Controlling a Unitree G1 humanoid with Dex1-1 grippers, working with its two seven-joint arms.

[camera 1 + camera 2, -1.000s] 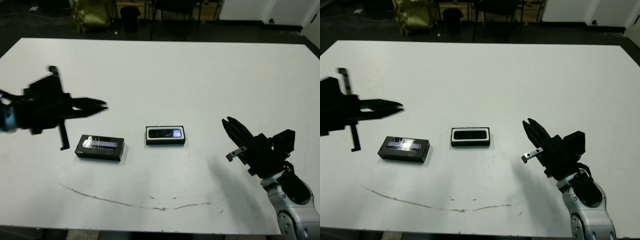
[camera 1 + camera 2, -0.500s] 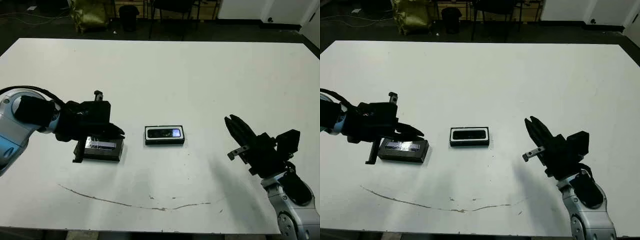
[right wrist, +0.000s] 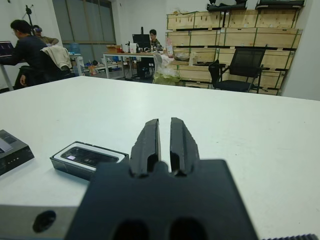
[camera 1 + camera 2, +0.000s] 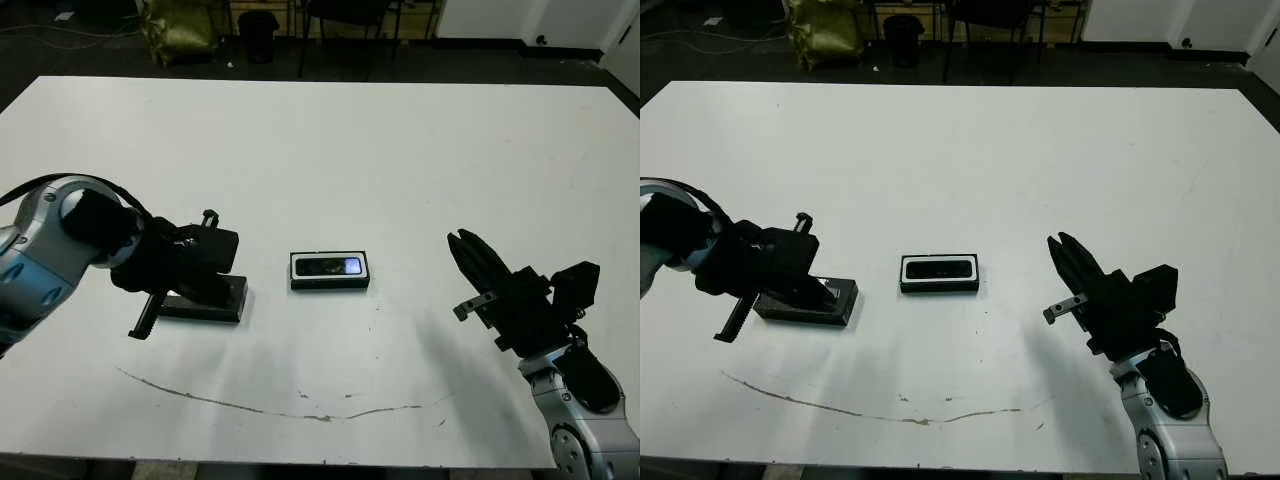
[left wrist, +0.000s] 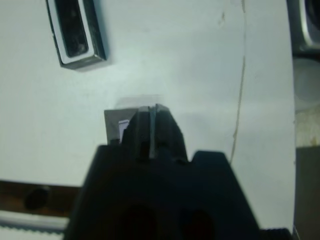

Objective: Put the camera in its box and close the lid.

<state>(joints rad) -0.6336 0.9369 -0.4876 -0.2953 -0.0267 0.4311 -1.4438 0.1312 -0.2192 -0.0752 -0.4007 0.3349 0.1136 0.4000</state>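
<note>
White table point(image 4: 400, 150), scuffed; left fingers point(image 5: 150, 131) closed over lid point(image 4: 222, 300); right fingers point(image 3: 165, 142) closed, empty.

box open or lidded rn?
Open: the box shows the camera inside it, and the lid lies apart under the left gripper.

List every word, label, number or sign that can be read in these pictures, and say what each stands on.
None can be read.
The lid shows small pale marks on its side, too small to read.
The camera in the box shows only a glossy window, no lettering.
The cardboard boxes on the far shelves show no legible print.
</note>
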